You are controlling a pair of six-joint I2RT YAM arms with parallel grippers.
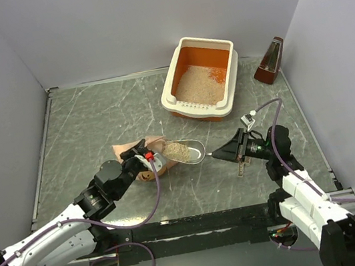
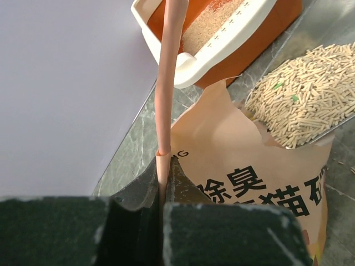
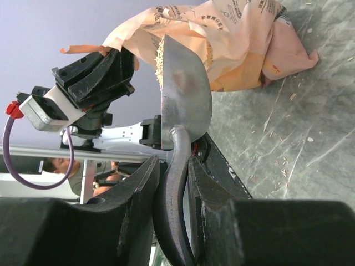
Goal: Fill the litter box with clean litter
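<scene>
The litter box (image 1: 195,107), cream-rimmed and orange inside, stands at the back right with pale beige clean litter (image 1: 200,83) over part of its floor. In front of it lies the peach-pink bag (image 1: 132,148). My left gripper (image 1: 142,157) is shut on the bag's edge (image 2: 165,83), which runs up from the closed jaws (image 2: 162,183). My right gripper (image 1: 216,154) is shut on the handle (image 3: 175,183) of a grey metal scoop (image 1: 187,150). The scoop sits at the bag's mouth, heaped with pale litter pellets (image 2: 305,105).
A brown wedge-shaped object (image 1: 270,62) stands at the back right, beside the box. Loose pellets (image 3: 288,160) lie scattered on the grey marbled tabletop. White walls close three sides, and a black rail (image 1: 199,224) runs along the near edge.
</scene>
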